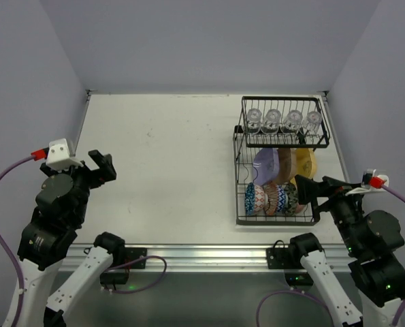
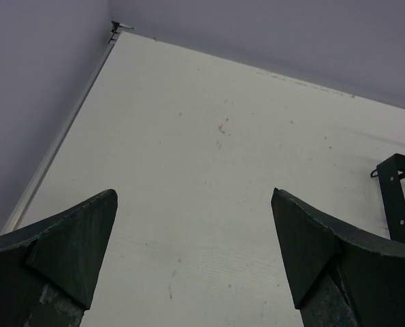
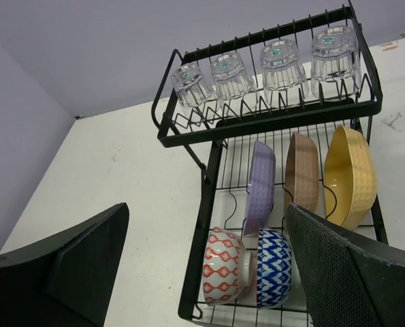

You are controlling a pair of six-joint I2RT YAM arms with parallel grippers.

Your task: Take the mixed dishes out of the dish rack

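The dish rack point(image 1: 237, 172) stands on the right side of the bench point(image 1: 168, 157), fully loaded, and its wires explain how everything sits. Four clear glasses point(image 3: 281, 65) are upside down in a row on the rack's raised upper shelf, where they can drain and cannot roll. Under that shelf the lavender plate point(image 3: 260, 184), brown plate point(image 3: 301, 174) and yellow plate point(image 3: 350, 174) stand on edge, each propped by a curved slot wire. At the rack's near end the patterned bowls are tipped on edge too, a red-and-white bowl point(image 3: 222, 266) touching a blue-and-white bowl point(image 3: 273, 267), with more beside them that show only from above. The right pincer point(image 1: 305, 191) hangs released, jaws spread wide with nothing between them. It is at the rack's near right corner, raised above the bowls and pointing in over them toward the plates. From there I judge the bowls to be its nearest pick. The left pincer point(image 2: 194, 197) is likewise spread and holds nothing. It is well apart from the rack to its left, over the bench, and only a corner of the rack shows at the edge of its wrist view.
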